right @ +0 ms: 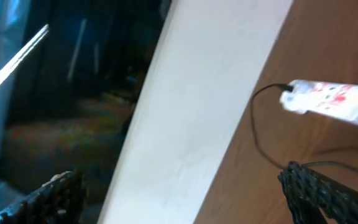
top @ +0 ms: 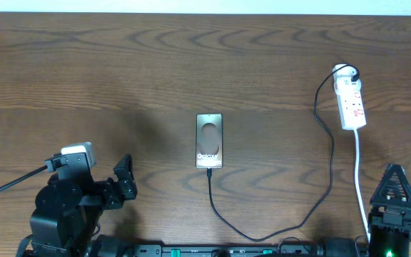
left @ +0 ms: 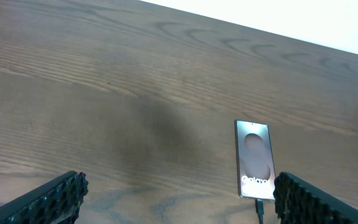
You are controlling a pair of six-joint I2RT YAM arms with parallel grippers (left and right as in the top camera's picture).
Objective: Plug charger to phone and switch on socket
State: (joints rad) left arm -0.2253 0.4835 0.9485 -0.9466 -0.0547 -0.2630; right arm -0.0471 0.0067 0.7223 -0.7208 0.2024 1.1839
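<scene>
Overhead, the flat silver-grey rectangular smartphone (top: 209, 140) lies near the middle of the brown wood-grain table (top: 120, 71), its screen up and showing a darker oval and white lettering. The thin long black charger cable (top: 332, 164) meets the phone's near short edge with its tip, loops along the near table edge, then climbs on the right to the small white oblong power strip with red marks (top: 351, 100), which lies far right. Whether the tip is seated in the phone cannot be told. A thicker white lead (top: 361, 178) runs from the strip toward the near edge. The left gripper (top: 125, 177) sits near-left, fingers apart, well clear of the phone. The right gripper (top: 393, 175) sits near-right, close to the white lead, seen edge-on.

From the left wrist, two black ridged fingers (left: 48, 202) stand wide apart at the lower corners with nothing between them; the phone lies ahead, just beside the right-hand finger, the cable tip at its near edge.

From the right wrist, the picture is blurred; the fingers (right: 328, 193) are spread wide and empty, and the power strip lies ahead on the wood with the black cable curving from its end
</scene>
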